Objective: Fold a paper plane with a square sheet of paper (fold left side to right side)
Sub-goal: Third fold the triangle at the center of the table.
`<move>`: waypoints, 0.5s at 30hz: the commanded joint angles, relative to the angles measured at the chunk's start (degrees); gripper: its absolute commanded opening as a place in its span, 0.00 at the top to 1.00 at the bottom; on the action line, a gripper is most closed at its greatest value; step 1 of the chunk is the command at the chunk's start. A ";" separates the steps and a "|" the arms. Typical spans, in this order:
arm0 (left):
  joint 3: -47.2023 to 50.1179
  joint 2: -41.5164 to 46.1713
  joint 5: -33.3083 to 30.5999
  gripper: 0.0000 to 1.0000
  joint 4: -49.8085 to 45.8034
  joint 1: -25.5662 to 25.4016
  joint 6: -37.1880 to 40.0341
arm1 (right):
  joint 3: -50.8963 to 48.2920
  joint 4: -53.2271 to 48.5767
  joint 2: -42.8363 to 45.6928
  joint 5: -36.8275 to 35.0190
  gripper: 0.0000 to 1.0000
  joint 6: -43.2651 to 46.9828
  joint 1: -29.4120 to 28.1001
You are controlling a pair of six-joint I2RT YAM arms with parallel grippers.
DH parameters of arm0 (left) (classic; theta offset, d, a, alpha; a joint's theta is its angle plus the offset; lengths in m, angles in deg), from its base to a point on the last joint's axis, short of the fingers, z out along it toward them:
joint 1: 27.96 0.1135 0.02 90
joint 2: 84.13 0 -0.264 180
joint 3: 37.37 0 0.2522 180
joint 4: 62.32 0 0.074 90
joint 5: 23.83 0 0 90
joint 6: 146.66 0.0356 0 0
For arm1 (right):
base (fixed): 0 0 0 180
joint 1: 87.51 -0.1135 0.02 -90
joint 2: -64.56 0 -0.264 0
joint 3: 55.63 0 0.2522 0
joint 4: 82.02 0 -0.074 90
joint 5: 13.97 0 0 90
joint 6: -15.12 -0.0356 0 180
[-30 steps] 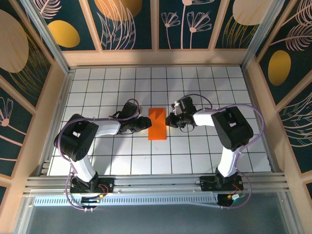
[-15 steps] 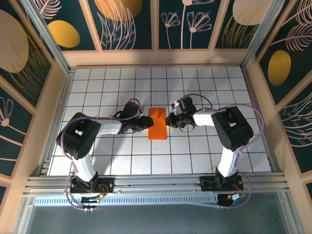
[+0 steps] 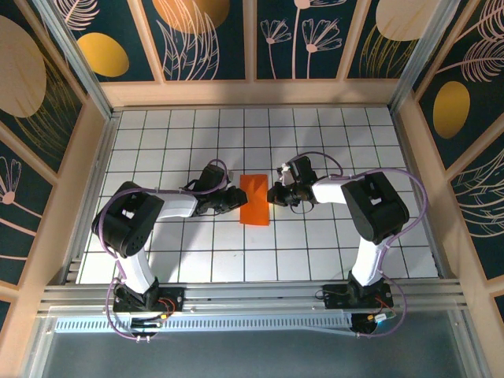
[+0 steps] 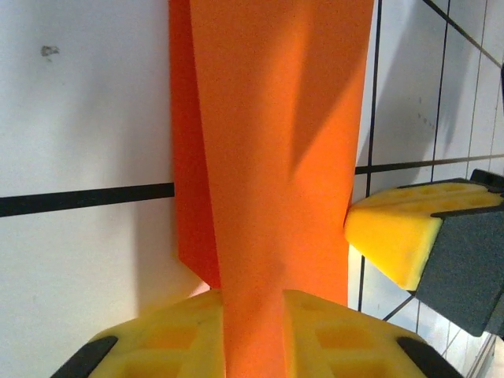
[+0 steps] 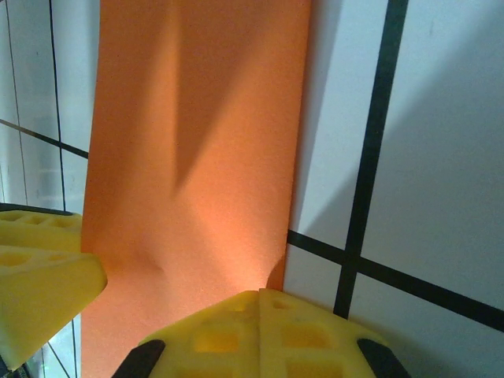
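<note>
Mid-table (image 3: pixel 157 252), the square sheet of paper (image 3: pixel 254 201) lies folded into a narrow strip. Left gripper (image 3: pixel 235 197) is closing on its left edge; right gripper (image 3: pixel 273 194), fingers together, presses the right edge. I judge this the creasing step. Next move calls for firm pressure along the fold.

The left arm (image 3: pixel 130 228) and right arm (image 3: pixel 376 206) have white tubular links, black joint housings and purple cables (image 3: pixel 426 198). The black left end effector (image 3: pixel 235 198) and right end effector (image 3: pixel 272 194) carry yellow waffle-moulded pads (image 5: pixel 220 335).
</note>
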 commanded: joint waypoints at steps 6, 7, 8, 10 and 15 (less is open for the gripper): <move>1.55 1.96 -0.10 1.00 1.34 -0.44 -2.10 | 0.34 -1.02 2.15 -5.94 0.88 3.30 -0.24; 1.55 2.25 -0.22 1.00 1.18 -0.47 -2.42 | 0.28 -0.79 2.99 -6.59 0.85 3.80 -0.27; 1.63 2.58 -0.39 1.00 1.14 -0.60 -2.83 | 0.15 -0.73 4.00 -7.56 0.81 4.41 -0.22; 1.72 2.94 -0.30 1.00 1.34 -0.69 -3.72 | -0.62 -0.50 6.52 -9.46 0.72 5.63 -0.23; 1.90 3.99 -0.39 1.00 1.78 -0.99 -6.20 | -4.41 -0.15 14.70 -16.19 0.55 9.99 -1.64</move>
